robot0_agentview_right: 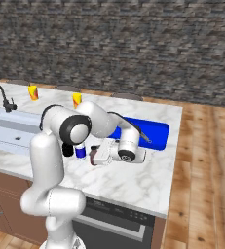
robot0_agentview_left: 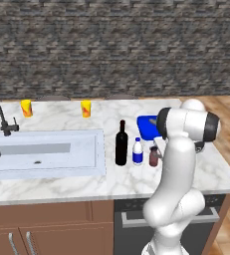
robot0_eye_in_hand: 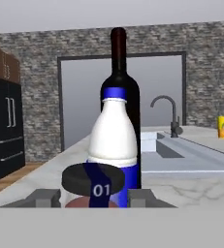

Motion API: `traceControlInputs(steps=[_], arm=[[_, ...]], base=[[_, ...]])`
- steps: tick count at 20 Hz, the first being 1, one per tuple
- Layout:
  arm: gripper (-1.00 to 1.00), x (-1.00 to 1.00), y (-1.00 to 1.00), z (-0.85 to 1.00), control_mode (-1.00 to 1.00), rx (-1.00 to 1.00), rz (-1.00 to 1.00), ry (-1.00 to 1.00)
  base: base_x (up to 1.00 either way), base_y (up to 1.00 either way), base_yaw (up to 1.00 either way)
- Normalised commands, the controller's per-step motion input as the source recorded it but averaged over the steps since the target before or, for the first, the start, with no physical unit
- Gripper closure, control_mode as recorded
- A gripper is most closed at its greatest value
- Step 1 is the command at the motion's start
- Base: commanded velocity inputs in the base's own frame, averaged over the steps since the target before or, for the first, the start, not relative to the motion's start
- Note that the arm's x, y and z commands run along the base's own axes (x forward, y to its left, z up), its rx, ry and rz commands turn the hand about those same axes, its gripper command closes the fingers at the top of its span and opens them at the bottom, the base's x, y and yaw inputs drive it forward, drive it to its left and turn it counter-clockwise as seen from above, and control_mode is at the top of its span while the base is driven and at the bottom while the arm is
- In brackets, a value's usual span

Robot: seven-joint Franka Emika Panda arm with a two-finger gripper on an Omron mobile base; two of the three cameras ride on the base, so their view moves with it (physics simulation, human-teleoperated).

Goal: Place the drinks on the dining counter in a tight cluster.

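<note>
On the white marble bench [robot0_agentview_left: 61,187], going left to right in the left base view: a black faucet [robot0_agentview_left: 1,118] stands at the inset sink [robot0_agentview_left: 42,154], and 2 yellow cups [robot0_agentview_left: 26,107] [robot0_agentview_left: 86,108] sit near the far edge, well apart from each other. Right of the sink, 3 drinks stand upright in a close row: the tall black wine bottle [robot0_agentview_left: 121,143], just beside it the small white bottle [robot0_agentview_left: 137,151] with a blue label, then the tiny reddish-brown bottle [robot0_agentview_left: 154,156]. Behind them lies a blue tray [robot0_agentview_left: 146,127], partly hidden by the arm.

The claw [robot0_eye_in_hand: 92,197] reaches in low from the right, level with the bench. In the hand view its 2 finger tips [robot0_eye_in_hand: 43,196] stand on either side of the reddish-brown bottle's dark cap, with the white bottle and the wine bottle lined up right behind it. The jaws are narrowed about this small bottle; I cannot tell whether they actually press on it.
</note>
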Motion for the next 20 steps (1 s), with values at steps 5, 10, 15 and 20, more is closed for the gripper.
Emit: traceControlInputs(steps=[5,10,15,20], arm=[[-1.00,0.00,0.00,-0.09,-1.00,0.00,0.05,-0.11],[-1.00,0.00,0.00,0.03,-1.00,0.00,0.01,-0.06],[-1.00,-0.09,0.00,0.02,-1.00,0.00,0.00,-0.01],[-1.00,-0.22,0.00,0.00,-1.00,0.00,0.00,-0.03]], base=[[0.00,0.00,0.00],[0.00,0.00,0.00],[0.00,0.00,0.00],[0.00,0.00,0.00]])
